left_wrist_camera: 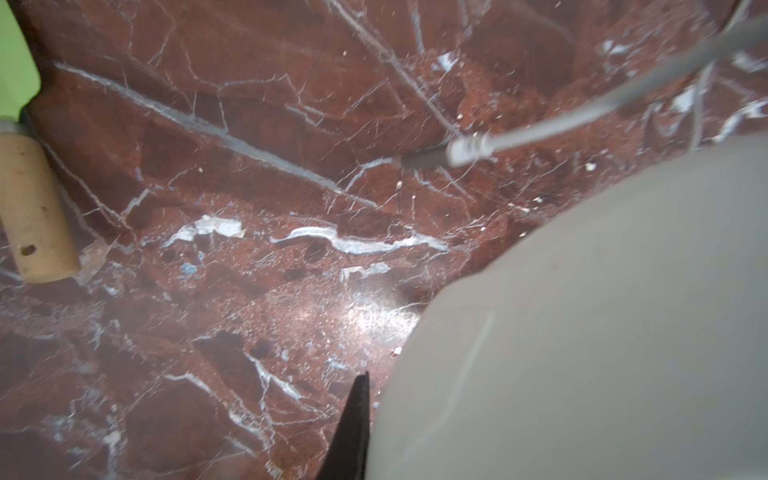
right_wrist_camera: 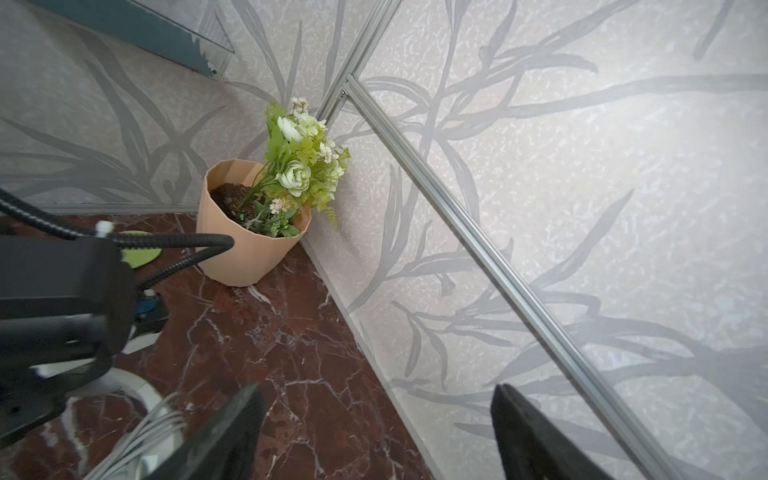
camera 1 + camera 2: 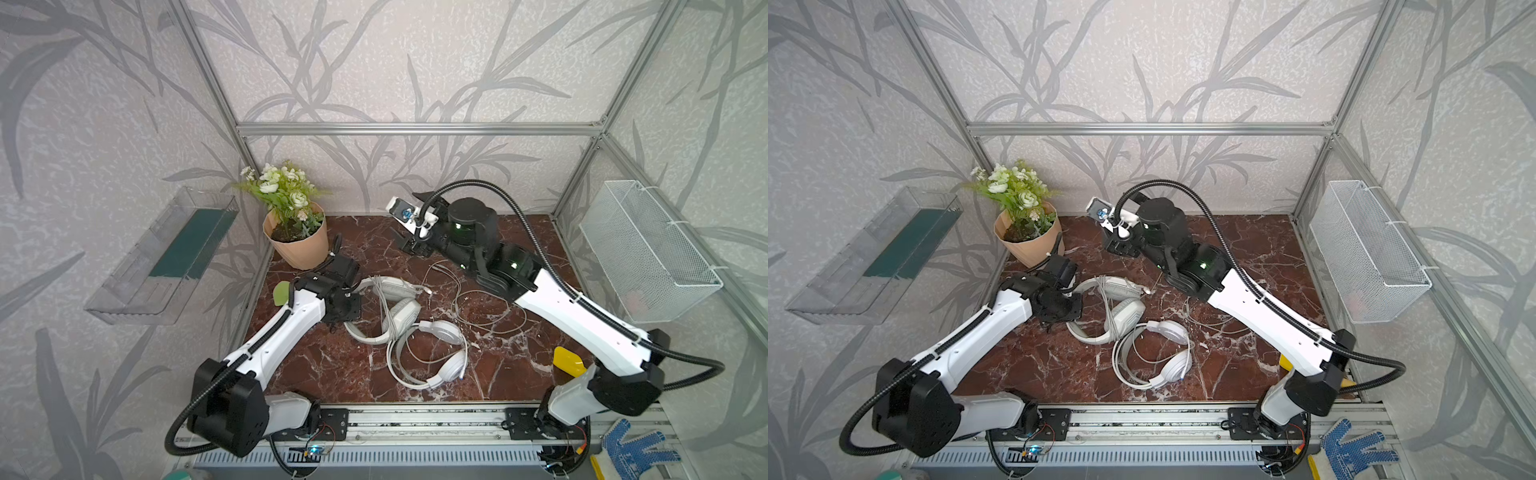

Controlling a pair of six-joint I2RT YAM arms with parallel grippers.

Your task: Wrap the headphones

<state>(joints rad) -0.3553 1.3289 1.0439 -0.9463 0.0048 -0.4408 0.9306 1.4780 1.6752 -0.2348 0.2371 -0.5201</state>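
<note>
Up front, glossy white headset (image 3: 452,366) lying unwrapped. Behind, greyish-white headset (image 3: 401,313) with many turns across it, cable tail (image 1: 582,120) loose; left gripper (image 3: 351,311) pinched closed beside it, hold unclear. Farthest, right gripper (image 2: 376,390) gaping, empty. Greyish-white headset's winding mostly done.

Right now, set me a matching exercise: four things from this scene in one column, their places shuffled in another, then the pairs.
1 flower pot
2 wire basket
3 glossy white headset
4 blue-dotted glove

A hung on the right wall
B on the table, toward the front
C table's back left corner
D beyond the front rail, right

Pairs: 1-C, 2-A, 3-B, 4-D
</note>
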